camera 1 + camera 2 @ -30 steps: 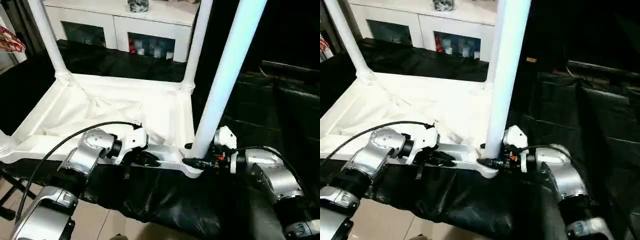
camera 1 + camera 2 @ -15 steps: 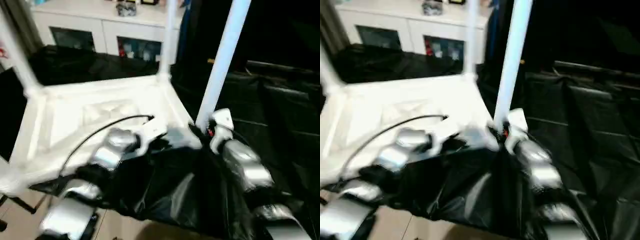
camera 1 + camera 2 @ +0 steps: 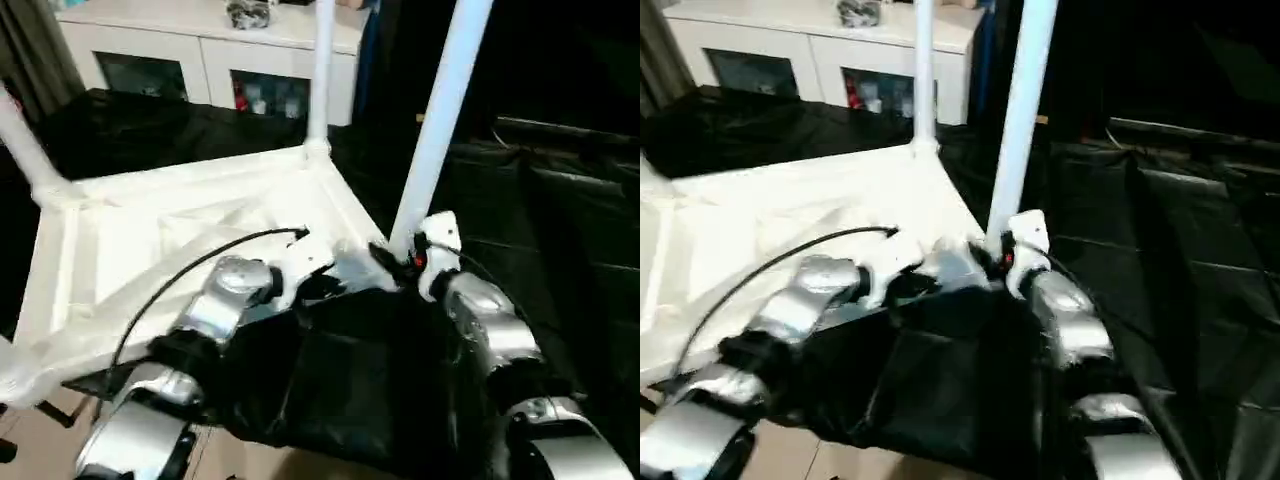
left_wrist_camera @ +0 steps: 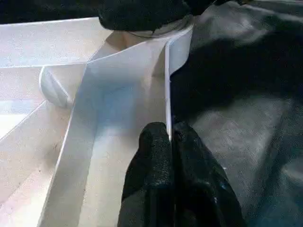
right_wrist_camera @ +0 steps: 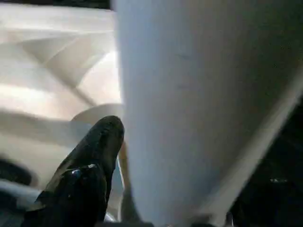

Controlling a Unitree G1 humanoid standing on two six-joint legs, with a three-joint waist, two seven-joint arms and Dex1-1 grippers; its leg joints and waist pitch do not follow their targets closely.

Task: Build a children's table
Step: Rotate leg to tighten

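Upside-down table: left gripper fingers pinch rim wall; right gripper at leg, fingers' state unclear.

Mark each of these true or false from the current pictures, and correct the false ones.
1. The table top lies upside down, ribbed underside up. True: the table top shows its hollow underside.
2. The left gripper is clamped on the table top's side wall. True: the left gripper pinches the thin white wall, jaws shut on it.
3. The right gripper is at the far corner leg. False: the right gripper is at the base of the near leg, one finger beside it.
4. The table top rests on a wooden floor. False: it lies on black sheeting.
5. A white cabinet stands behind the work. True: the cabinet has glass doors.
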